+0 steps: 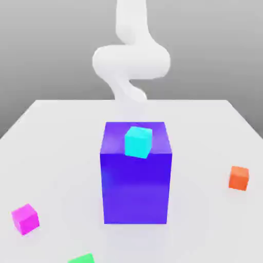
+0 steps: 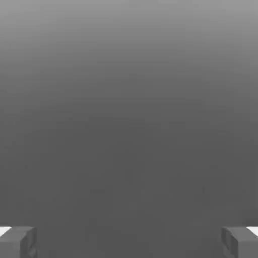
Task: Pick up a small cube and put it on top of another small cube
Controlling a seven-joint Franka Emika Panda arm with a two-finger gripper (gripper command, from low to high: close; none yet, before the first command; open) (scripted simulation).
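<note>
The exterior view, read as a clock face centred on the big blue box, gives me a magenta cube [image 1: 25, 219] first, out at eight o'clock on the pale tabletop [image 1: 61, 154], turned so that one corner points towards the camera. Next along, at seven o'clock, a green cube [image 1: 82, 259] pokes up, partly cut off by the picture's lower edge. Up at twelve o'clock, beyond the box, the white robot arm [image 1: 131, 61] comes down from above, its lower part fading into the pale background. In the middle the blue box [image 1: 135, 188] stands upright, far bigger than any of the cubes. A cyan cube [image 1: 138, 142] sits towards twelve o'clock from its centre, seen against the near edge of the box's top and slightly overlapping the front face; from where I stand I can't tell exactly how it is supported. Last, over at three o'clock, an orange cube [image 1: 239, 178] rests on the tabletop, well apart from the box. In the hand view, the gripper [image 2: 129, 242] has its two fingers spread wide, with a broad bare gap between them, so it has hold of nothing. Behind them lies a plain grey expanse.
</note>
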